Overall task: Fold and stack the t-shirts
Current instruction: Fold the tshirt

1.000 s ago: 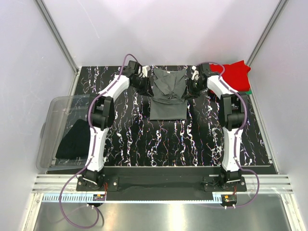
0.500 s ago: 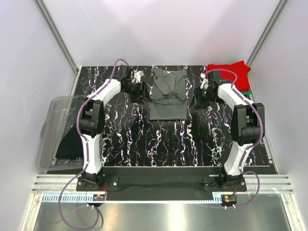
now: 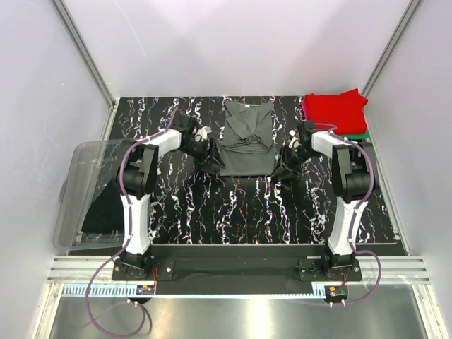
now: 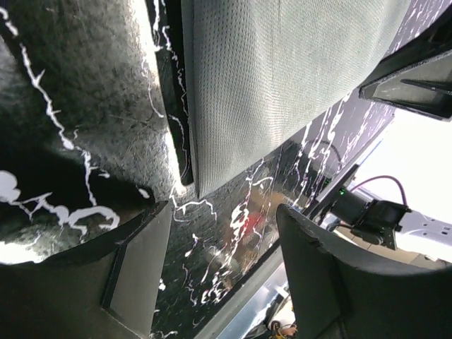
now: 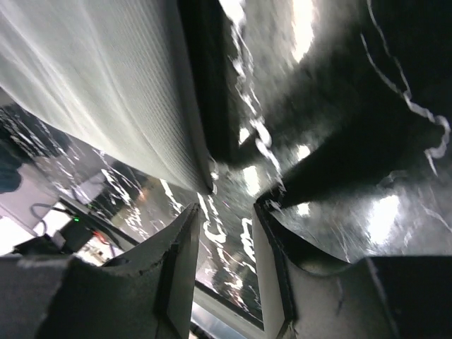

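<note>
A dark grey t-shirt (image 3: 246, 138) lies on the table as a narrow strip, its sleeves turned in and creases across its middle. My left gripper (image 3: 210, 157) is low at the shirt's near-left corner, open wide, with only table between its fingers (image 4: 141, 272). The grey cloth (image 4: 282, 70) fills that view ahead of the left gripper (image 4: 226, 244). My right gripper (image 3: 282, 167) sits at the near-right corner, open by a smaller gap and empty. In the right wrist view the right gripper (image 5: 224, 247) points past the shirt's corner (image 5: 106, 85). A folded red t-shirt (image 3: 335, 111) rests on a green one (image 3: 363, 133) at the back right.
A clear plastic tub (image 3: 88, 159) hangs over the table's left edge with a black t-shirt (image 3: 109, 205) in it. The black marbled table (image 3: 240, 212) is bounded by a metal rail at the front and white walls on three sides.
Both grippers have opened and let go of the grey t-shirt's upper sides. Each has moved toward the near end, down along the shirt's edges to its lower corners.
</note>
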Controlling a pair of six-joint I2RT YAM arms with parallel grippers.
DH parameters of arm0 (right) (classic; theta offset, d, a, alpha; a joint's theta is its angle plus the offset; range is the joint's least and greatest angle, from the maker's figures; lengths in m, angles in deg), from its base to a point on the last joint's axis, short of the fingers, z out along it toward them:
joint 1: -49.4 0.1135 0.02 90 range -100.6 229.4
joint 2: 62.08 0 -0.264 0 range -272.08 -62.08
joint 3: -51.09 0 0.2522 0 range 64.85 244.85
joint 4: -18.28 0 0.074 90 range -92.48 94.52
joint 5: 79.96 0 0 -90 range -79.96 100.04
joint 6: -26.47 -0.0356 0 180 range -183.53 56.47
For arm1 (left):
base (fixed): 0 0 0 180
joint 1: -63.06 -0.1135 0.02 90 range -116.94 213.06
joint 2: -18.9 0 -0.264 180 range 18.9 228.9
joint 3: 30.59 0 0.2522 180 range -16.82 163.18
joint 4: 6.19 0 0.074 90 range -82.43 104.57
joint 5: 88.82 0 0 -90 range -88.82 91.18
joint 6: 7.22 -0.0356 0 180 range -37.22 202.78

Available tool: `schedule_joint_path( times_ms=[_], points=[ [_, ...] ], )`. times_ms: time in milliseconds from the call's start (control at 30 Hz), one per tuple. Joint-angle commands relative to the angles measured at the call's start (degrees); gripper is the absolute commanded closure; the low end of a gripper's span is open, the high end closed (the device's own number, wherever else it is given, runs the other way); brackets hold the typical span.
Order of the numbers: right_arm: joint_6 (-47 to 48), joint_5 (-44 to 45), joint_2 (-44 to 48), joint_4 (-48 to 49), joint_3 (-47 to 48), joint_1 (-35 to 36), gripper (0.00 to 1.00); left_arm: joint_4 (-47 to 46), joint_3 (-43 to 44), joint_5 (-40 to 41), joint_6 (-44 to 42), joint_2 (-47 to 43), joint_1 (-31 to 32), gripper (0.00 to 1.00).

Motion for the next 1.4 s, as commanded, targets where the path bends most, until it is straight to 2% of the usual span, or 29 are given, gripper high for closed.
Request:
schedule_joint_path(
  times_ms=[0, 367, 500, 733, 767, 833, 933, 967, 1000, 1233, 1367],
  points=[
    [-1.70, -1.81, -1.70, 2.55, 3.77, 0.84, 0.58, -3.19, -0.41, -3.02, 2.31, 0.44, 0.71, 0.34],
    [-3.19, -2.77, -4.25, 3.34, 5.01, 1.10, 0.58, -3.89, 1.88, -3.54, 3.72, 3.34, 2.12, 0.37],
    [-3.19, -3.04, -4.52, 3.25, 5.10, 1.10, 0.62, -3.98, 2.40, -4.16, 4.25, 4.22, 2.55, 0.43],
    [-4.33, -3.12, -5.31, 5.01, 4.48, 1.19, 0.78, -4.59, 2.05, -4.77, 5.39, 4.66, 2.56, 0.66],
    [-4.60, -3.30, -5.22, 5.62, 4.48, 1.19, 0.80, -4.68, 2.05, -4.95, 5.56, 4.58, 2.56, 0.74],
    [-4.86, -3.56, -5.05, 6.24, 4.48, 1.19, 0.87, -4.86, 2.05, -5.12, 5.65, 4.49, 2.56, 0.81],
    [-5.04, -3.74, -4.17, 7.03, 4.66, 1.19, 0.93, -5.03, 2.58, -5.21, 5.22, 3.61, 2.56, 1.00],
    [-5.04, -3.83, -3.73, 7.12, 4.75, 1.19, 0.99, -4.95, 2.84, -5.04, 4.61, 2.83, 2.56, 1.00],
    [-5.04, -3.92, -3.29, 7.12, 4.75, 1.10, 1.00, -4.16, 3.37, -4.86, 4.16, 2.38, 2.56, 1.00],
    [-6.62, -5.50, 5.65, 6.94, 3.61, 0.75, 1.00, 0.15, 8.38, -3.72, 0.21, -3.58, 2.56, 1.00],
    [-7.15, -6.11, 10.68, 5.71, 2.29, 0.22, 1.00, 1.38, 8.12, -4.07, -0.32, -6.84, 2.56, 1.00]
  ],
)
